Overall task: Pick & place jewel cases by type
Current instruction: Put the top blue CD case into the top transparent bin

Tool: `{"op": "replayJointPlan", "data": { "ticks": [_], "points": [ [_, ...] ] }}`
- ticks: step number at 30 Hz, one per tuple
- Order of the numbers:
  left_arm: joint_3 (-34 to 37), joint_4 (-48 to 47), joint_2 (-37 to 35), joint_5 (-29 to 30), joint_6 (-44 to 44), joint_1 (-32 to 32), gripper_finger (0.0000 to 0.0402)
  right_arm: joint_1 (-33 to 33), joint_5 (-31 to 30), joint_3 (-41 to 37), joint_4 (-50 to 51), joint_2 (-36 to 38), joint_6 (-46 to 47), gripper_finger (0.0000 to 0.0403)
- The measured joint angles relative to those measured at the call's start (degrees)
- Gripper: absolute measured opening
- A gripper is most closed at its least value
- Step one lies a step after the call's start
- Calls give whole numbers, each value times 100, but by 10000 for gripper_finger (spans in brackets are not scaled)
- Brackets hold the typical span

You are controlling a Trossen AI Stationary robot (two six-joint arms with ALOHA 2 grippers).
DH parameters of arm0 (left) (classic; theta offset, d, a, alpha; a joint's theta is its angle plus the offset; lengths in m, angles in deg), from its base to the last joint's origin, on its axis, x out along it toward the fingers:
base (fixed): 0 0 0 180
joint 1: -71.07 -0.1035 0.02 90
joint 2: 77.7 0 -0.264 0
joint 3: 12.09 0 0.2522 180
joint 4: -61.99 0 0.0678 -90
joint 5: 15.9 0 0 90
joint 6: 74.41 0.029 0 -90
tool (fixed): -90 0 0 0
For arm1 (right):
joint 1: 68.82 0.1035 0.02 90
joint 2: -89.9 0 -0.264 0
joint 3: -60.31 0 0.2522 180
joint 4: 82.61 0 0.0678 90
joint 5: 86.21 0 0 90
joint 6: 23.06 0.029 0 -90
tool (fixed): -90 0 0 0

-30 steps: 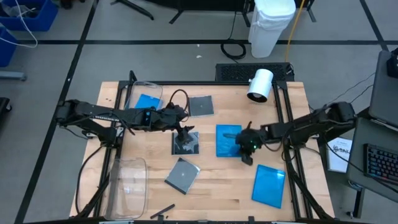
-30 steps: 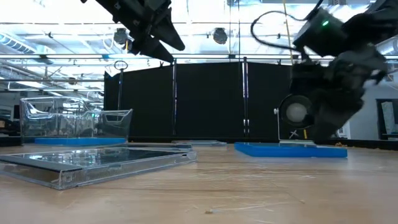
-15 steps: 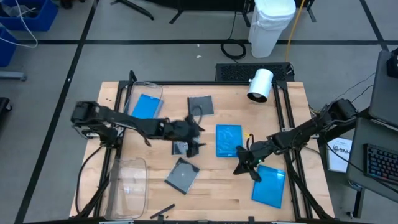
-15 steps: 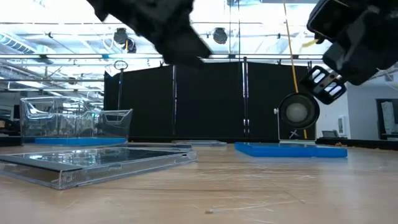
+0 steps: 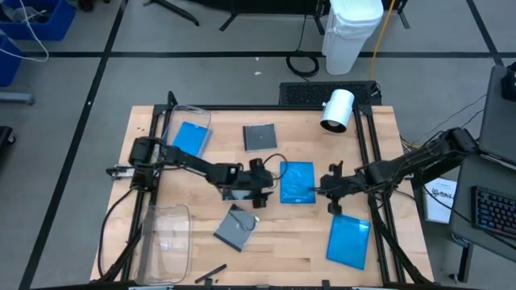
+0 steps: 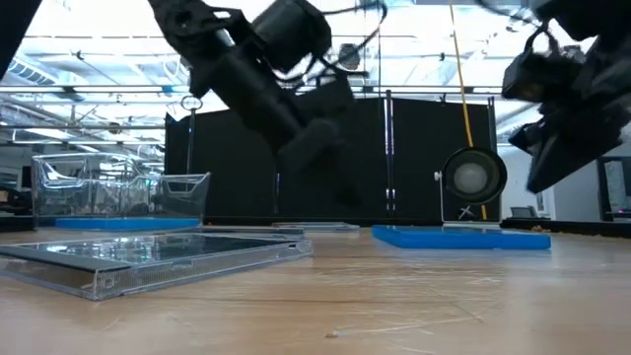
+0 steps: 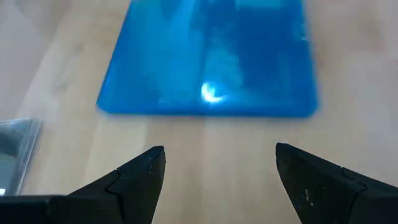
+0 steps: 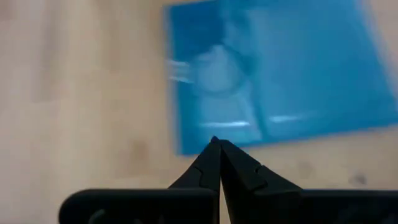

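Left gripper shifted toward centre blue case (image 5: 297, 182), flat, edges table-square; left gripper (image 5: 260, 179) spread, right gripper (image 5: 330, 187) pressed together.

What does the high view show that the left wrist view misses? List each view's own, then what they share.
Only the high view: all six jewel cases, including the blue case in the far-left clear bin and the grey case at the far side, plus the right gripper, shut. Only the left wrist view: the left gripper open, with bare wood between its fingers. Both: the middle blue jewel case lying flat on the table, ahead of the left gripper.
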Motion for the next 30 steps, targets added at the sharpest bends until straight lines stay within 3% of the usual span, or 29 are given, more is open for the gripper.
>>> {"op": "replayJointPlan", "data": {
  "ticks": [6,16,30],
  "points": [
    [-456,-115,340,-412,-300,-295,308,-357,-444,-60,387,-79,-183,0],
    [-925,-1112,699,-895,-421,-385,308,-735,-111,-617,-487,-625,-240,14],
    [-1037,-605,1052,-1021,-507,-370,308,-851,-1,-871,-1951,-993,-689,19]
  ]
}}
